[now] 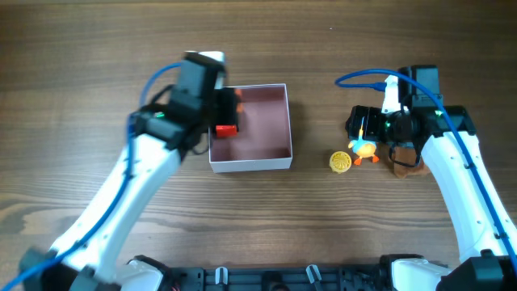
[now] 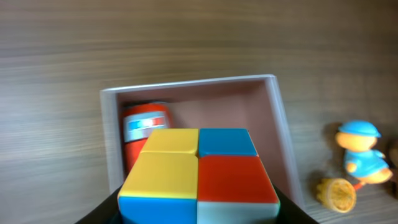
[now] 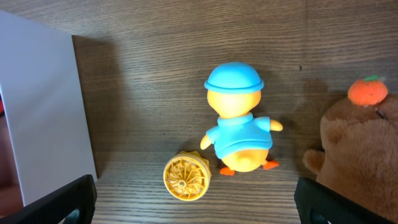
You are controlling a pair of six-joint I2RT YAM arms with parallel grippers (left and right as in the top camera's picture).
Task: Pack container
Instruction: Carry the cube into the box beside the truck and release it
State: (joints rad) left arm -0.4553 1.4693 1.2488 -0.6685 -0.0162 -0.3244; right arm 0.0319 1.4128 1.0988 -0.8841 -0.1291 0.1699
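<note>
Wood table [image 1: 81, 97], square container [image 1: 250, 164] mouth-up

The table [image 3: 155, 62] is seen as matt wood with fine grain. The container [image 2: 186, 85] is walled in thin, matt white card. Smooth plastic, glossy in places, is shown by the cube [image 2: 199, 171], the red cylinder [image 2: 144, 127], the duck [image 3: 239, 118] and the ribbed yellow disc [image 3: 185, 177]. At the right edge, the plush toy [image 3: 364, 149] is covered in fuzzy brown cloth.

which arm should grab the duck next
Right, probably: the right fingers are open and flank the duck, while the left fingers hold a coloured cube over the container.
</note>
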